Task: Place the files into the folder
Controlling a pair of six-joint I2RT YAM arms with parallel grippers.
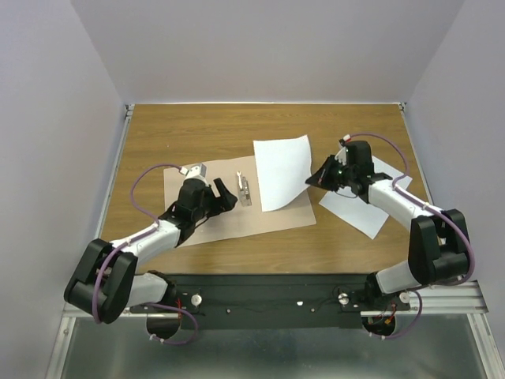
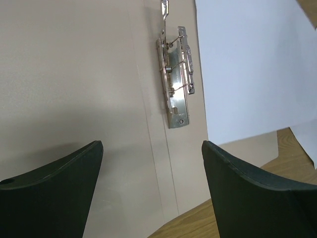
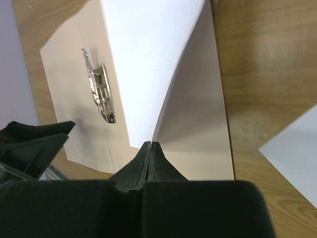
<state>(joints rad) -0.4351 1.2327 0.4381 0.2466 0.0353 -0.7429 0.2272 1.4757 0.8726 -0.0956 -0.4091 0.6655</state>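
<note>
File one (image 1: 282,170) (image 3: 148,59): a blank white sheet. We find it over the right half of the folder, with its far part reaching past the folder's far edge. Its right edge is lifted and curved upward.
File two (image 1: 357,212) (image 3: 297,148): a second white sheet, flat on the desk. It lies to the right of the folder and partly beneath the right arm.
Folder (image 1: 237,221) (image 2: 74,74) (image 3: 203,124): pinkish-tan, spread open and flat on the desk, between the two arms.
Metal clip (image 1: 245,189) (image 2: 176,79) (image 3: 101,91): a silver fastener on the folder's centre strip, just left of file one.
Left gripper (image 1: 223,195) (image 2: 151,144): released, with its dark fingers wide apart over the folder's left half. We cannot tell whether they touch the folder.
Right gripper (image 1: 317,177) (image 3: 150,146): clenched, the fingertips pressed together on the raised right edge of file one.
Desk (image 1: 197,130): brown wood grain, bearing the folder and file two.
</note>
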